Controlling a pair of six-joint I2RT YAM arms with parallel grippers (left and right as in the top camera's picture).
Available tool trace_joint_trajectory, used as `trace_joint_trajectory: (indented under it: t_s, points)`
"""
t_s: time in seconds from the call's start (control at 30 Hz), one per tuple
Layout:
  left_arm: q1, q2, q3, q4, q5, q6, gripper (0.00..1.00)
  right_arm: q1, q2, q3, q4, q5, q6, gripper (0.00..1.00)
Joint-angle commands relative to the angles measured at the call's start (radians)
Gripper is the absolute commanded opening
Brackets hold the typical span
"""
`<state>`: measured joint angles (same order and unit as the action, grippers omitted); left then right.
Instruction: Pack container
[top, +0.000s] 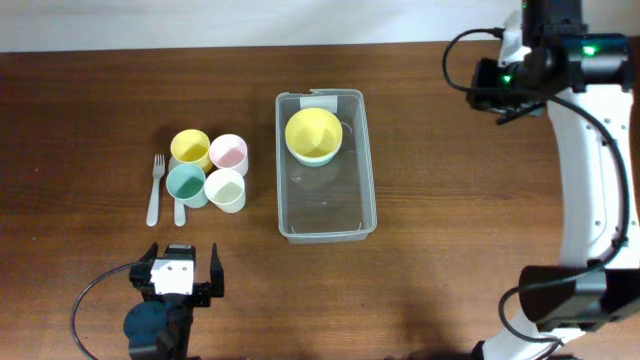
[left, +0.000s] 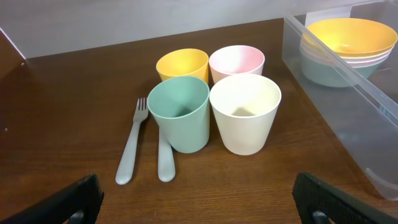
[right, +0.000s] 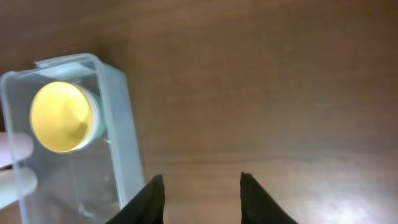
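The clear container lies mid-table with a stack of bowls, yellow on top, at its far end; it also shows in the left wrist view and the right wrist view. Left of it stand four cups: yellow, pink, teal and cream. A pale fork and a spoon lie beside them. My left gripper is open and empty, near the front edge below the cups. My right gripper is open and empty, raised at the far right.
Dark wooden table. The right arm's white links run down the right side. A black cable loops beside the left arm.
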<state>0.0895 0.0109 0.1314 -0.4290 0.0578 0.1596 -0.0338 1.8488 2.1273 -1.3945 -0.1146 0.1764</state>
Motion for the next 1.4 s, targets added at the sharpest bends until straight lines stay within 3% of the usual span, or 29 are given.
trace_joint_trajectory:
  t_s: [0.0, 0.07, 0.17, 0.2, 0.23, 0.47, 0.63, 0.83, 0.97, 1.0, 1.2, 1.37]
  points:
    - [0.005, -0.005, -0.006, 0.002, 0.017, -0.013, 1.00, -0.095, -0.083, 0.016, -0.007, 0.020, -0.031, 0.40]
    - [0.005, -0.005, -0.006, 0.002, 0.018, -0.013, 1.00, -0.158, -0.115, 0.016, 0.000, -0.002, -0.030, 0.46]
    - [0.005, -0.005, -0.006, 0.002, 0.017, -0.013, 1.00, -0.243, -0.140, 0.016, 0.006, -0.053, -0.030, 0.62]
    - [0.005, -0.005, -0.006, 0.002, 0.017, -0.013, 1.00, -0.265, -0.143, 0.016, 0.005, -0.072, -0.029, 0.93]
    - [0.005, -0.005, -0.006, 0.002, 0.017, -0.013, 1.00, -0.282, -0.143, 0.016, 0.002, -0.094, -0.030, 0.99]
    - [0.005, -0.005, -0.006, 0.002, 0.023, -0.013, 1.00, -0.315, -0.141, 0.016, -0.005, -0.113, -0.030, 0.99]
    - [0.005, -0.005, -0.005, 0.036, 0.145, -0.019, 1.00, -0.314, -0.141, 0.016, -0.005, -0.111, -0.030, 0.99]
    - [0.005, 0.085, 0.151, 0.099, 0.066, -0.125, 1.00, -0.314, -0.141, 0.016, -0.005, -0.111, -0.030, 0.99]
    - [0.005, 0.442, 0.487, 0.038, 0.046, -0.126, 1.00, -0.314, -0.141, 0.016, -0.005, -0.111, -0.030, 0.99]
    - [0.005, 0.602, 0.633, -0.042, 0.047, -0.126, 1.00, -0.314, -0.141, 0.016, -0.005, -0.111, -0.030, 0.99]
    - [0.005, 1.162, 1.200, -0.417, 0.164, -0.125, 1.00, -0.314, -0.141, 0.016, -0.005, -0.111, -0.030, 0.99]
    - [0.005, 1.429, 1.446, -0.531, 0.158, -0.121, 1.00, -0.314, -0.141, 0.016, -0.005, -0.111, -0.030, 0.99]
